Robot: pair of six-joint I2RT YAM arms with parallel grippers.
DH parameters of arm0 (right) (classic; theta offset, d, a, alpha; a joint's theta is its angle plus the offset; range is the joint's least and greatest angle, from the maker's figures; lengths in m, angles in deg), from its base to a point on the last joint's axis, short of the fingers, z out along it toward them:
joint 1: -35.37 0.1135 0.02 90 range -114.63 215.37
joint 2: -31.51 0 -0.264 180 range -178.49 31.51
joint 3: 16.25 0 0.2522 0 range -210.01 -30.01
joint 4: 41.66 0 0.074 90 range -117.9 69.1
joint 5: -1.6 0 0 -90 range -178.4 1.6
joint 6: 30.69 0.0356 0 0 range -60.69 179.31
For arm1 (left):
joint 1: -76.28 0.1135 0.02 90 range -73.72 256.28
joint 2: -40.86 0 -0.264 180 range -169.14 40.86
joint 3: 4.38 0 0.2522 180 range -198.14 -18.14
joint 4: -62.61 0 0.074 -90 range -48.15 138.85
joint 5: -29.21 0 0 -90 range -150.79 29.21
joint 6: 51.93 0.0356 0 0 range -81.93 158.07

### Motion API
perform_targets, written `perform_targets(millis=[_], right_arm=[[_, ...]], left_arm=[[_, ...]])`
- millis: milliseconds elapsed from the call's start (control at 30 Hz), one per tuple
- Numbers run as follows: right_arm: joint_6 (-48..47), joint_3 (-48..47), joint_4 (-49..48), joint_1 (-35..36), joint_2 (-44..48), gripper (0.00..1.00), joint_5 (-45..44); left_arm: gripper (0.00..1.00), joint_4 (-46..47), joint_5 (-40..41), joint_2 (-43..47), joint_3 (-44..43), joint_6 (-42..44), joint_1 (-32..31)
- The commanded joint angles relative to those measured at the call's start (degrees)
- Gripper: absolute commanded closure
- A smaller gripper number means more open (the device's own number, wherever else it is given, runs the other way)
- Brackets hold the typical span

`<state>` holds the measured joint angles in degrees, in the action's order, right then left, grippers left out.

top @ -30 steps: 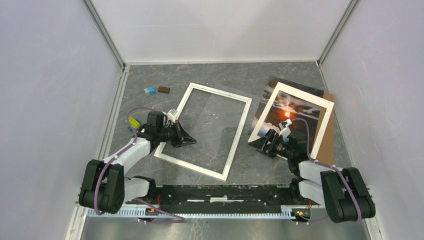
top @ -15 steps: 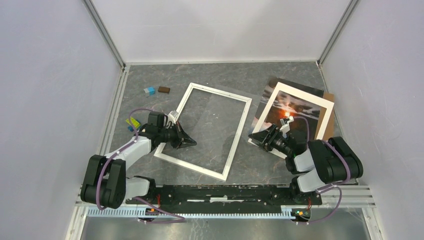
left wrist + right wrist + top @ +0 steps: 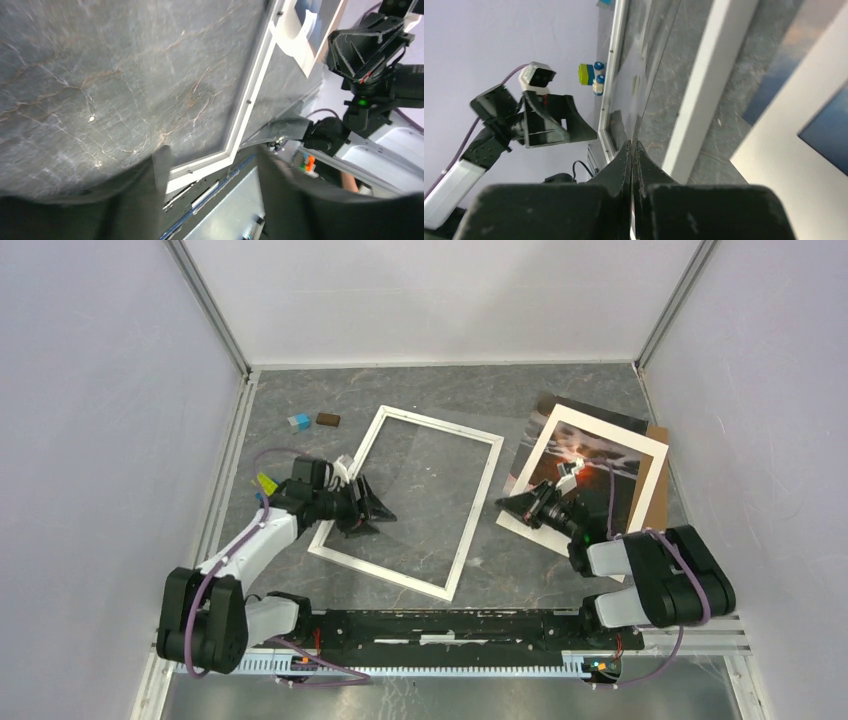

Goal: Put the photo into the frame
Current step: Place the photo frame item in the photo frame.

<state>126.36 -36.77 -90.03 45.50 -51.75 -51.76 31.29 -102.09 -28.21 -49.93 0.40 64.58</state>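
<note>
— Left claw (image 3: 372,510)?
— Spread, fingers well apart. Sits low over the frame (image 3: 385,575), just inside its left rail. Grips nothing.
— Touching the frame?
— No, held clear above it.
— Right claw (image 3: 503,505)?
— Pressed together, tips tight, no gap. Points left, right at the left edge of the photo (image 3: 600,450), close to its near corner. Shows a clear sheet running into the fingertips in the wrist view. Cannot tell about a pinch on that edge.
— Frame itself?
— Lies flat mid-worktop (image 3: 430,380), turned a little, with grey marble showing through the opening.
— And the photo?
— Lies picture side up, right of the frame, just beside its right rail and wholly outside it. Rests on a darker print (image 3: 590,411) and a brown board (image 3: 655,505), both peeking out along the far and right sides.
— Anything on the left?
— A yellow-green toy (image 3: 266,483) by the worktop's left edge. Farther back, a blue block (image 3: 298,421) and a brown block (image 3: 328,420), side by side, near the frame's far left corner but apart from it.
</note>
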Motion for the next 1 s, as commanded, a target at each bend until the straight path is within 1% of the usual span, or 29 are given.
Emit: perform_targets(millis=[0, 67, 167, 233, 300, 400, 567, 767, 900, 967], right_arm=[[-5.97, -7.12, 17.65, 0.56, 8.69, 1.0, -3.07], [-6.31, -10.71, 24.2, 1.13, 11.91, 1.0, -4.24], [-7.84, -17.2, 33.37, 3.78, 15.09, 1.0, -7.03], [-8.68, -22.72, 37.54, 5.94, 15.63, 1.0, -8.72], [-8.19, -27.13, 39.26, 8.08, 15.08, 1.0, -9.85], [-7.81, -34.04, 42.18, 12.33, 12.96, 1.0, -11.49], [-7.44, -46.62, 46.29, 20.53, 9.14, 1.0, -16.58], [-5.17, -59.34, 45.52, 29.25, 0.13, 1.0, -20.73], [-3.15, -61.04, 41.96, 31.84, -3.77, 1.0, -23.17], [-2.42, -59.24, 40.47, 32.23, -4.21, 1.0, -24.55]], left_arm=[[0.2, -11.06, 9.16, 6.9, -10.7, 9.33, 0.1], [0.14, -14.71, 16.18, 9.37, -15.41, 10.7, 0.08], [0.09, -18.77, 27.73, 13.25, -21.29, 11.57, 0.01], [0.07, -19.32, 34.65, 15.48, -25.03, 11.31, 0.01], [0.06, -19.45, 38.51, 16.97, -28.64, 11.14, -0.03], [0.06, -17.28, 38.54, 18.11, -33.4, 10.38, 0.01], [0.06, -11.64, 32.62, 17.36, -39.44, 9.48, 0.0], [0.06, -11.85, 34.1, 15.3, -46.03, 12.87, -0.01], [0.06, -11.84, 36.44, 14.61, -47.06, 15.11, -1.29], [0.06, -11.67, 38.0, 14.38, -46.34, 16.3, -2.57]])
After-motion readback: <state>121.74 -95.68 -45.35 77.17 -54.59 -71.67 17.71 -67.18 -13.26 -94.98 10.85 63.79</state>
